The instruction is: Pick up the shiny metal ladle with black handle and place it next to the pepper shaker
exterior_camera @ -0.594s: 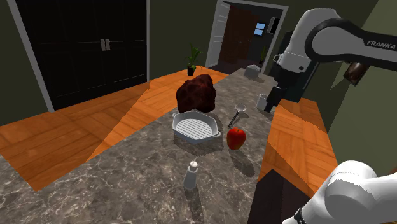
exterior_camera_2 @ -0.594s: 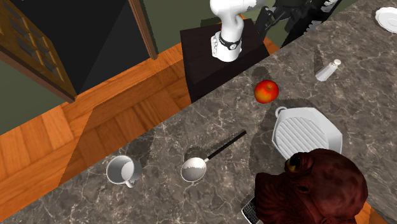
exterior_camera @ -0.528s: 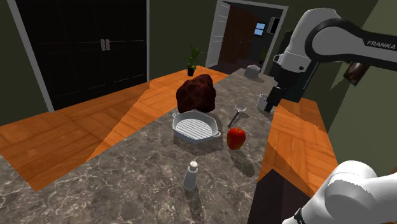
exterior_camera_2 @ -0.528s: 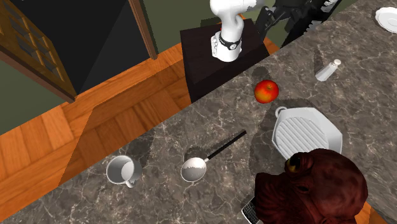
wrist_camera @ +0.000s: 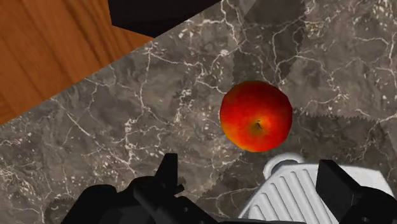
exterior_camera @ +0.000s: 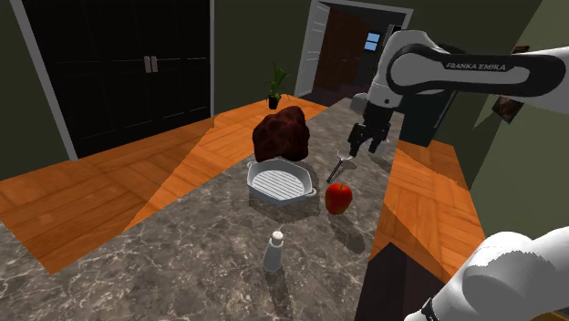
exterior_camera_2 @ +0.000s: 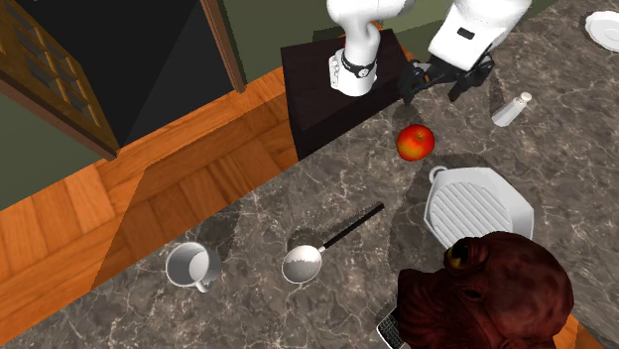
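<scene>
Arm (exterior_camera: 474,71) now over apple (wrist_camera: 256,116), fingers (wrist_camera: 337,184) apart

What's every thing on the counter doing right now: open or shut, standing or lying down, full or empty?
Jaws: open, holding nothing, in the air near the apple.
Ladle: lying on the counter, bowl facing up, not held.
Apple: sitting free on the counter.
Pepper shaker: standing upright.
Mug: upright, looks empty.
White ridged dish: right way up, empty.

walls (exterior_camera: 248,50): green | floor (exterior_camera: 100,187): orange wood | counter (exterior_camera: 196,264): dark marble | doors (exterior_camera: 118,73): black
</scene>
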Robot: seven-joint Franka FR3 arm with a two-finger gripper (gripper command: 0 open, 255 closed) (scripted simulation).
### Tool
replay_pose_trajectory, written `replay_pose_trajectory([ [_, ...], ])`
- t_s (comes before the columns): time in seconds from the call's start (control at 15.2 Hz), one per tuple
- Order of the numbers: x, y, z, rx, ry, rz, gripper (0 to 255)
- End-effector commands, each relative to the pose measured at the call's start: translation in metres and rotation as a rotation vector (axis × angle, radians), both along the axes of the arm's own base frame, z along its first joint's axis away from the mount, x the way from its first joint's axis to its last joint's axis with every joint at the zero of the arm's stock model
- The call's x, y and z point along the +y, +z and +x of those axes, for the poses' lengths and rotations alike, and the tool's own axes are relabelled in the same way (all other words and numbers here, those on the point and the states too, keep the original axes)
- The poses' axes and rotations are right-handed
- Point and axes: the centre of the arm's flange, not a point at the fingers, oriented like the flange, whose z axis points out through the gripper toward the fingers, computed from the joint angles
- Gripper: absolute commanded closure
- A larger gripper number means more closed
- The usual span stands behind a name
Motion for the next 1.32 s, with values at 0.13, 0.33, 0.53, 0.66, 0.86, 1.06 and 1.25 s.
replay_pose_trajectory([
  [0.13,-0.016,-0.024,0.048,0.022,-0.161,-0.003,0],
  [0.33,-0.033,-0.043,0.08,0.039,-0.278,-0.005,0],
  [0.53,-0.054,-0.063,0.11,0.056,-0.396,-0.008,0],
  [0.66,-0.07,-0.076,0.129,0.067,-0.474,-0.01,0],
  [0.86,-0.097,-0.097,0.153,0.084,-0.592,-0.012,0],
  [1.06,-0.126,-0.118,0.174,0.101,-0.71,-0.015,0],
  [1.25,-0.157,-0.138,0.192,0.117,-0.827,-0.017,0],
])
